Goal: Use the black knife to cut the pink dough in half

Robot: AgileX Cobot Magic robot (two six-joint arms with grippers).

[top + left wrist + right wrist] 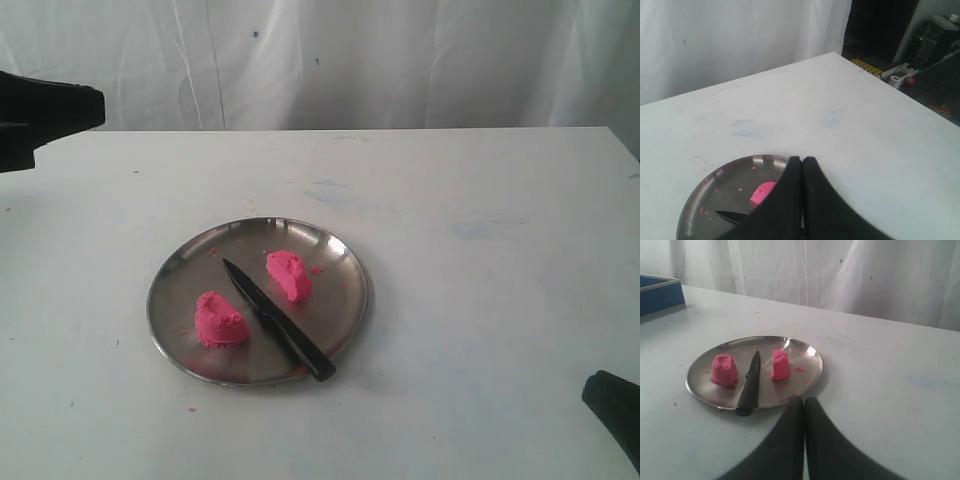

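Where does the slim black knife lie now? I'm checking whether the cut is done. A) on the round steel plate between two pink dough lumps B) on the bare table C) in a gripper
A: the slim black knife lies on the round steel plate, between two separate pink dough lumps.

The left gripper [802,161], fingers pressed together, hangs high to the left of the steel plate [700,200], partly hiding pink dough [762,191] and the black knife [731,216] in its own wrist view.

White table [480,300], matte, with faint bluish smudges toward the far side. One round steel plate [190,270] sits flat on it, near the middle. A few tiny pink crumbs [190,408] lie on the tabletop beside the plate's near rim.
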